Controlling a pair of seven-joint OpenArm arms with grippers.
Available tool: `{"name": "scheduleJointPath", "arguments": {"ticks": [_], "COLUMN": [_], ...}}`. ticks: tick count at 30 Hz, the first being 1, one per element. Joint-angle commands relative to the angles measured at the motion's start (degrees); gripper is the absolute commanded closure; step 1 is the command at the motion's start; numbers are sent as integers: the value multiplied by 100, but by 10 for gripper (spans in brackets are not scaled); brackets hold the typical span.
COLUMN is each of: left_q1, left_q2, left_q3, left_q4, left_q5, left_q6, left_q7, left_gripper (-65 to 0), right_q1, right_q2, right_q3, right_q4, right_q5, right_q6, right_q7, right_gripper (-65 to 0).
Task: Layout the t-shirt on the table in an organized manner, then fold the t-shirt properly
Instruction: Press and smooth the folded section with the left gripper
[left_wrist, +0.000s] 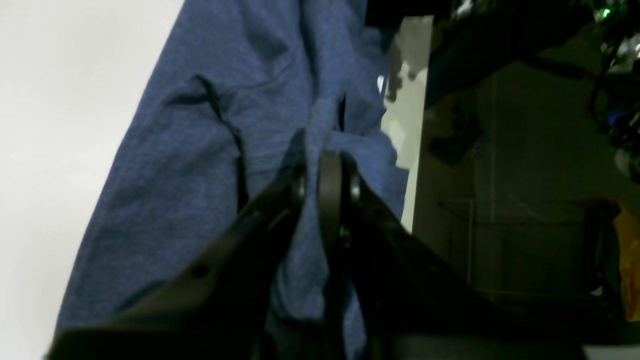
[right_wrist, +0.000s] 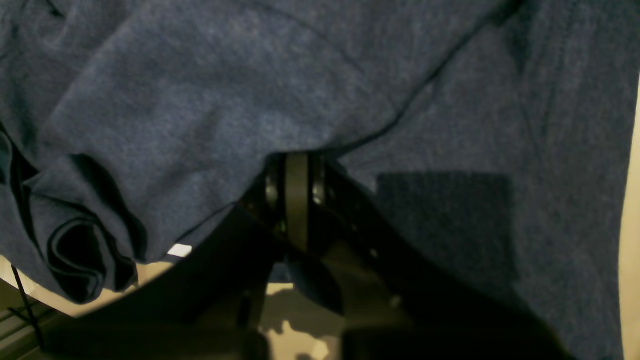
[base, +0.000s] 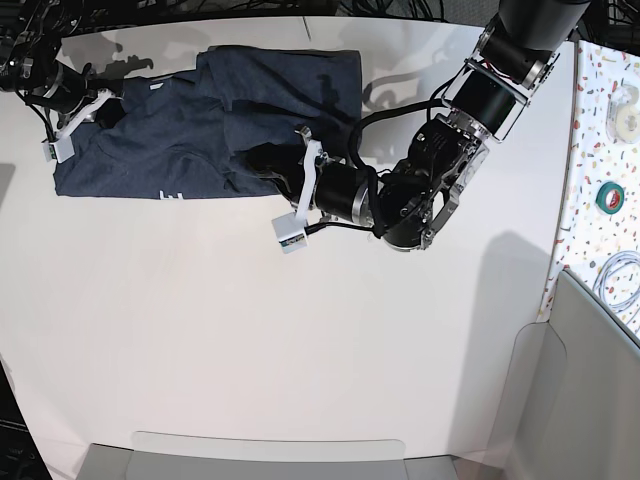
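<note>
The dark navy t-shirt (base: 180, 150) lies bunched and partly doubled over at the back left of the white table (base: 250, 330), with a bit of white lettering at its near edge. My left gripper (base: 262, 160) is at the shirt's right part, and the left wrist view shows the gripper (left_wrist: 325, 165) shut on a pinched ridge of the t-shirt (left_wrist: 210, 150). My right gripper (base: 105, 112) is at the shirt's left end. In the right wrist view the gripper (right_wrist: 297, 172) is shut at a folded edge of the t-shirt (right_wrist: 200, 100), which fills the frame.
A speckled strip (base: 600, 150) along the right holds a green tape roll (base: 612, 195), a white roll (base: 628, 120) and a coiled cable (base: 620, 280). Grey translucent panels stand at the front edge (base: 270, 455) and the front right (base: 590, 380).
</note>
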Motion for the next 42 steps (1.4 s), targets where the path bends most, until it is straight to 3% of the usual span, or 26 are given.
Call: {"name": "scheduleJointPath", "arguments": {"ticks": [1,3,10,19,26,30,34,36,39,42], "left_q1": [-141,-141,-141,-264,-625,-607,-423,-124,272,738], "left_q2": [3,-6,-6,-6,-147,-147,-147,-296,-832,-1149], "left_q3": [-42,-42,-7,-42,-86,-613,-1361,-1739,-1774,-1765], "left_q4": [61,17,-537,-677,-528,-132,606,1310,2110,2663], "left_q5": [-118,-118,-118,-110,-162,-162,-136,-118,-118,-118], "left_q6": [-9,9,35,35,791,1116,1160,1160,1152,1143], "left_q7": [-79,-87,-61,-61,-61,185,590,721,625,405], "left_gripper": [0,-2,-131,-221,-261,-284,-286,-286,-286,-289], "right_q1": [-15,-23,-23,-41,-50,-50,-41,-41,-41,-23], "right_q2": [42,42,42,42,42,42,42,42,42,42], "right_q3": [15,15,15,15,15,15,15,15,15,15], "right_q4": [37,37,37,37,37,37,37,37,37,37], "right_q5": [-142,-142,-142,-142,-142,-142,-142,-142,-142,-142], "right_q6": [15,15,15,15,15,15,15,15,15,15], "right_q7": [-76,-76,-76,-76,-76,-76,-76,-76,-76,-76], "right_gripper": [-6,-6,-6,-6,-6,-6,-6,-6,-6,-6]}}
